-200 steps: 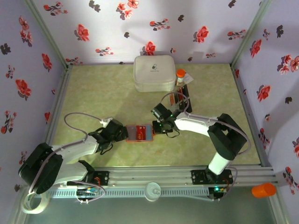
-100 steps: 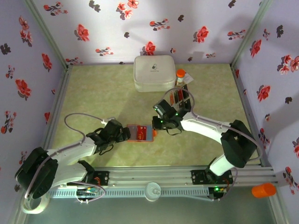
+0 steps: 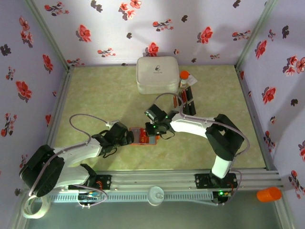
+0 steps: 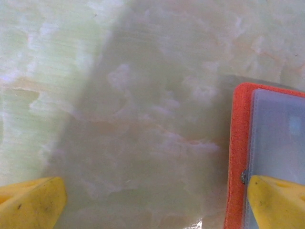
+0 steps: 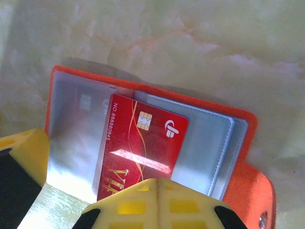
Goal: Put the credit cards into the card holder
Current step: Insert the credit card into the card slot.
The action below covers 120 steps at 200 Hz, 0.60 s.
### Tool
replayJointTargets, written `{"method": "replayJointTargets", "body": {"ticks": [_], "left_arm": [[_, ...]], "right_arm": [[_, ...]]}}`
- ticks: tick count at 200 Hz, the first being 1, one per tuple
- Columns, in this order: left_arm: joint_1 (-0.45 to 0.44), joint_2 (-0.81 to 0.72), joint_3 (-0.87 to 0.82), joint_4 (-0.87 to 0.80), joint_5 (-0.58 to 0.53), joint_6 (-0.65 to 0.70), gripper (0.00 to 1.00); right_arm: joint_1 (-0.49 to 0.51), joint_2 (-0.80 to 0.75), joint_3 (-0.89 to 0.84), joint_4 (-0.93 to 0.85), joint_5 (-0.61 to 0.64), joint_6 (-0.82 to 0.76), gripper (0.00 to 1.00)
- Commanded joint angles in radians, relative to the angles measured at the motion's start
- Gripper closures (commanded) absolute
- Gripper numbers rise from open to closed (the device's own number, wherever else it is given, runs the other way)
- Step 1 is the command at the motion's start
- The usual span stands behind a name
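- Right gripper [image 5: 158,188] has its jaws closed together at the near edge of a red card [image 5: 143,148]. I cannot tell whether it pinches that edge or only presses against it.
- That red card lies aslant across the open card holder [image 5: 157,88], chip end forward. Its far left corner looks tucked under a clear sleeve [image 5: 76,129].
- Left gripper [image 4: 152,202] stands wide open and grasps nothing. One finger [image 4: 276,200] rests on the holder's left flap, seemingly pinning it to the table [image 4: 119,119].
- From above, the card holder [image 3: 135,137] sits near the front middle of the table, between the two grippers. The other credit cards [image 3: 188,106], red and black, lie well apart from it, beside the white case [image 3: 157,75].
- The step in hand looks like seating the red card in its pocket.
- To do it well, square the card to the pocket mouth first, because a slanted card will likely jam at a corner.
- Push along the card's length, low and flat, so the leading edge slides under the sleeve and does not ride over it.
- Let the left finger bear down on the flap during the push, or the light holder may skid away.
- Use gentle force, since the thin plastic sleeve probably buckles easily.
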Motion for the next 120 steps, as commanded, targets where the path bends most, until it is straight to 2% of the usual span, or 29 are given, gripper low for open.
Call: {"method": "replayJointTargets", "body": {"ticks": [1, 120], "left_arm": [[-0.004, 0.059, -0.029, 0.075, 0.057, 0.007, 0.00], [-0.003, 0.077, -0.055, 0.108, 0.055, 0.000, 0.00]], "right_arm": [[0.005, 0.026, 0.039, 0.029, -0.025, 0.008, 0.94], [0.024, 0.148, 0.100, 0.040, -0.050, 0.017, 0.97]]}}
